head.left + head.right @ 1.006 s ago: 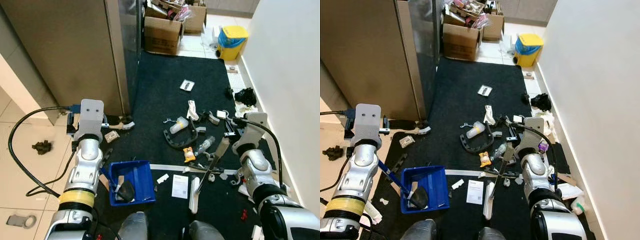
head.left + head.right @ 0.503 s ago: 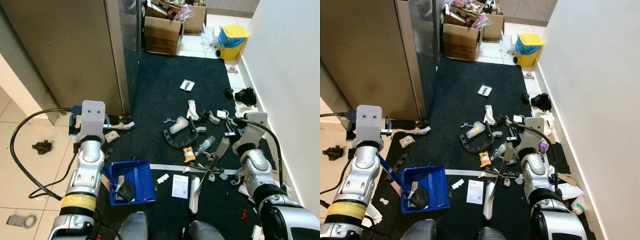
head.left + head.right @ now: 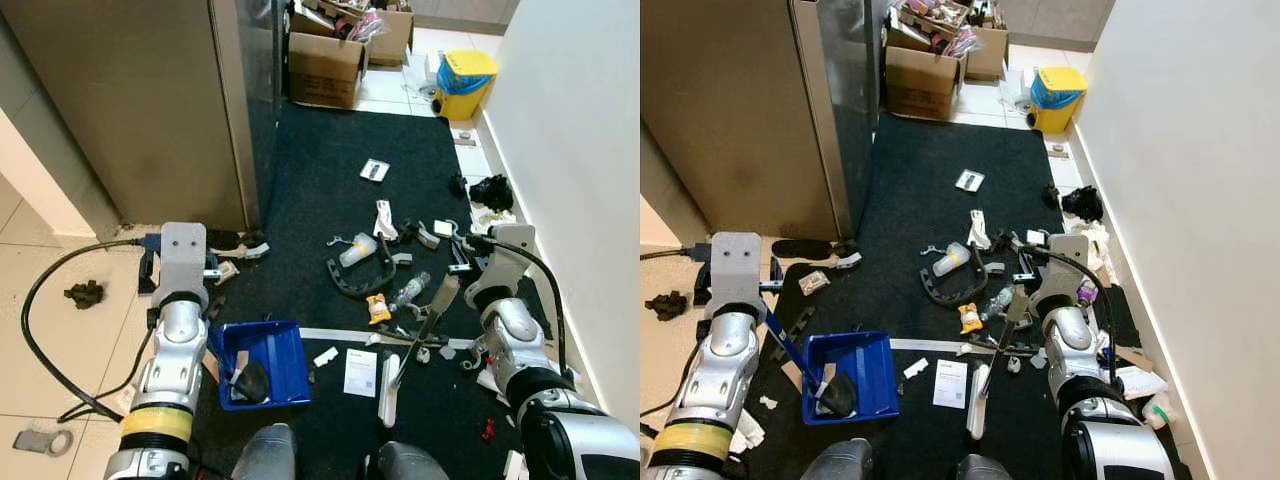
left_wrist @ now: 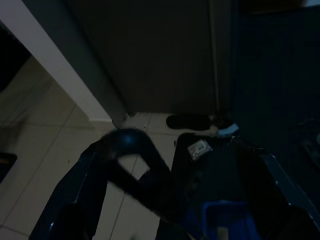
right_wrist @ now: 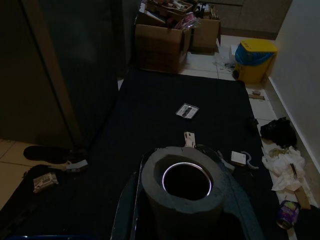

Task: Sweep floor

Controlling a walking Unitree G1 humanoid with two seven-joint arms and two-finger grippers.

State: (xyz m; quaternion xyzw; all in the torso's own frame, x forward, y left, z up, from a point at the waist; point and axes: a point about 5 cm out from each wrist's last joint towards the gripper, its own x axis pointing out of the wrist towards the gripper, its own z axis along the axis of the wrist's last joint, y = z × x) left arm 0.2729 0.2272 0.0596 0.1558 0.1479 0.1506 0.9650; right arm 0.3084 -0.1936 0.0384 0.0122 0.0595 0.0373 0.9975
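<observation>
the broom lies slanted on the dark mat just ahead of the robot's right side, its grey handle rising toward the right gripper and its pale head resting near a sheet of paper. in the right wrist view the hollow grey end of the handle sits between the two fingers, which are pinched around it. the blue dustpan sits on the mat's near left edge, with a dark lump and some scraps inside it. its blue stick runs up toward the left gripper; the left wrist view is very dark, but the fingers stand wide apart, with a dark rounded handle between them, not gripped.

litter is spread over the mat beyond the broom: a clear bottle, an orange wrapper, a curved black piece, a plastic cup and a small card farther off. a strip of white tape crosses the mat between dustpan and broom. a black cloth lies by the white wall on the right. at the far end stand cardboard boxes and a yellow and blue bin. a tall brown cabinet rises on the left, with a black cable looping over the tiles beside it.
</observation>
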